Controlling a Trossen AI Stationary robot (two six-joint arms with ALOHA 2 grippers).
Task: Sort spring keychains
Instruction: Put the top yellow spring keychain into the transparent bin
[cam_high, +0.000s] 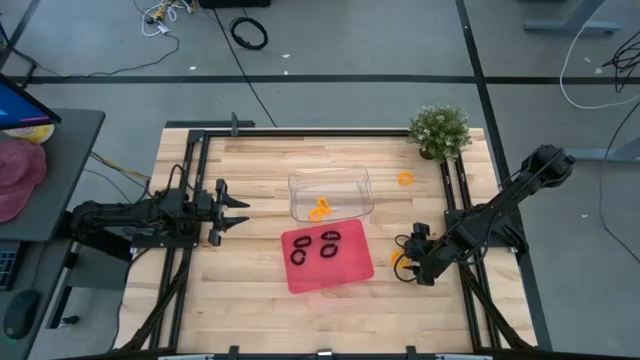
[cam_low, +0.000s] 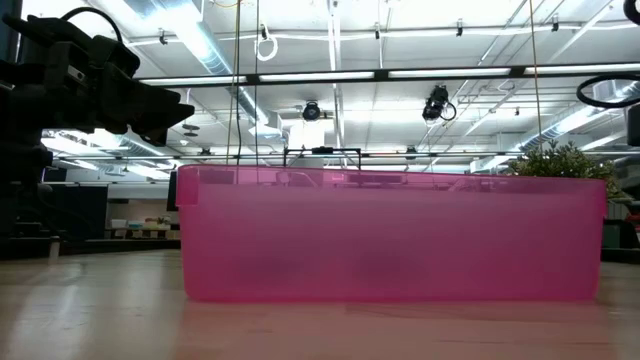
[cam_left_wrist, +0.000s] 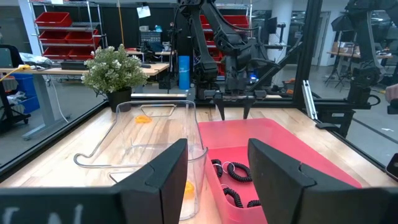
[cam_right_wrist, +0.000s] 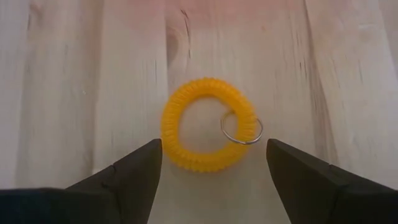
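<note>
An orange spring keychain with a metal ring lies flat on the wooden table near its right edge. My right gripper slants down just over it, open, one finger on either side and touching nothing. Black spring keychains lie in the red tray. Orange ones lie in the clear container. One more orange keychain rests on the table by the plant. My left gripper waits open and level at the table's left.
A small potted plant stands at the far right corner. The clear container stands just behind the red tray in the table's middle. In the low view the tray's pink wall fills the foreground. Dark frame rails run along the table's sides.
</note>
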